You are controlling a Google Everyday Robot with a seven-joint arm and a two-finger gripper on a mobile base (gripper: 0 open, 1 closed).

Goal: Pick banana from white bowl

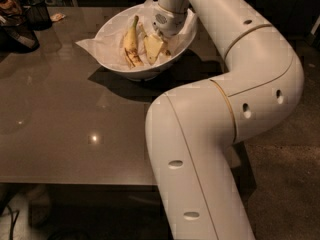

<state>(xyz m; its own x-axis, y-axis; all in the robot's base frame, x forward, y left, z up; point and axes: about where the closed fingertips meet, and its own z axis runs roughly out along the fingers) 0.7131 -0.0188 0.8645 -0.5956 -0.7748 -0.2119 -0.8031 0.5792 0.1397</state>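
The white bowl [115,70] stands on the brown table at the far middle, lined with crinkled white paper. The banana [131,40] lies inside it on the left side, yellow with brown patches, its stem pointing away. My gripper [152,48] reaches down into the bowl from the right and sits just to the right of the banana, close beside it. The wrist above it hides the back right part of the bowl.
A black mesh cup [38,13] and a dark object [17,34] stand at the table's far left. My large white arm [235,94] crosses the table's right side. The table's front edge [75,183] runs along the bottom left.
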